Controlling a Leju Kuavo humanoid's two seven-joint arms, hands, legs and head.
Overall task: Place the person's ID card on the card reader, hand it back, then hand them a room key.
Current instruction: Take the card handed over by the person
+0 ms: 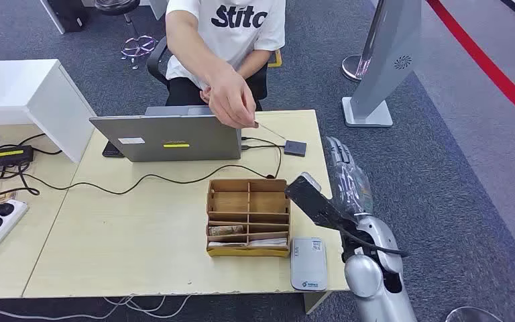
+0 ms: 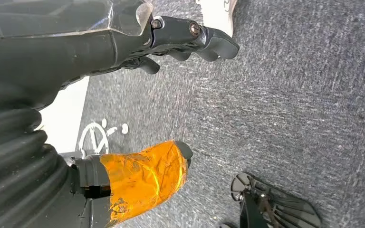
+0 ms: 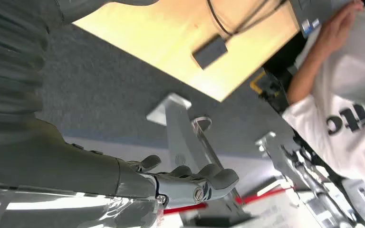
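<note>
Right hand [image 1: 346, 169]: hovering beside the table's right edge, fingers extended and apart, gripping nothing, touching nothing. Left hand [image 2: 123, 71]: hanging over grey carpet, fingers loosely spread, thumb wrapped in orange tape, carrying nothing. ID card [image 1: 269, 130]: being pinched edge-on in the person's hand [image 1: 231, 97], reaching over the laptop [image 1: 167, 137] toward the robot. Card reader [image 1: 295, 148]: small dark square lying on the table [image 1: 141, 228] just beyond the card, cabled to the laptop. Wooden divider box [image 1: 247, 217]: sitting mid-table, holding cards in its front slots. White device [image 1: 308, 263]: lying at the near edge.
</note>
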